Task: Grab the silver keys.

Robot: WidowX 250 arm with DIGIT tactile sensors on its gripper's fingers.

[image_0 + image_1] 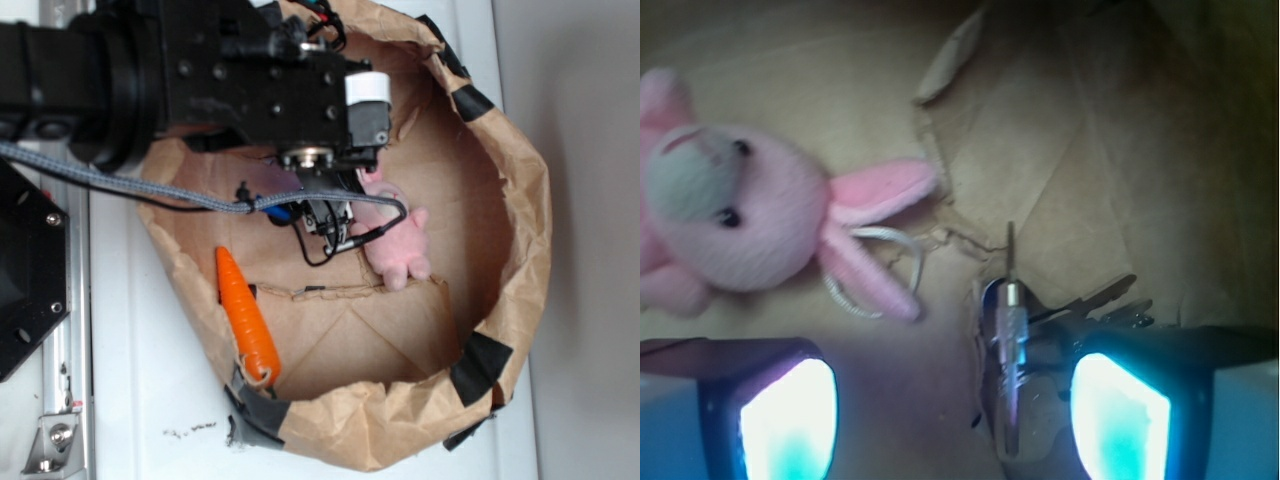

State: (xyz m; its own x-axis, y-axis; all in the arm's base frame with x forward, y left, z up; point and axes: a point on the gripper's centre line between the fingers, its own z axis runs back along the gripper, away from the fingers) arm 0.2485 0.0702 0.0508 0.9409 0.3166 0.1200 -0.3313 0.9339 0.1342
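The silver keys (1040, 345) lie on the brown paper floor in the wrist view, a bunch with a thin metal pin along its left side and blades fanning to the right. My gripper (952, 420) is open and stands astride them. The keys sit close to the right finger (1120, 415), while the left finger (785, 420) is well clear over bare paper. In the exterior view my gripper (325, 215) reaches down inside the bag, and the arm hides the keys.
A pink plush bunny (740, 215) (400, 245) with a wire ring (880, 270) lies just left of the keys. An orange carrot (248, 315) rests against the left wall of the crumpled paper bag (530, 230), whose rim carries black tape (483, 362).
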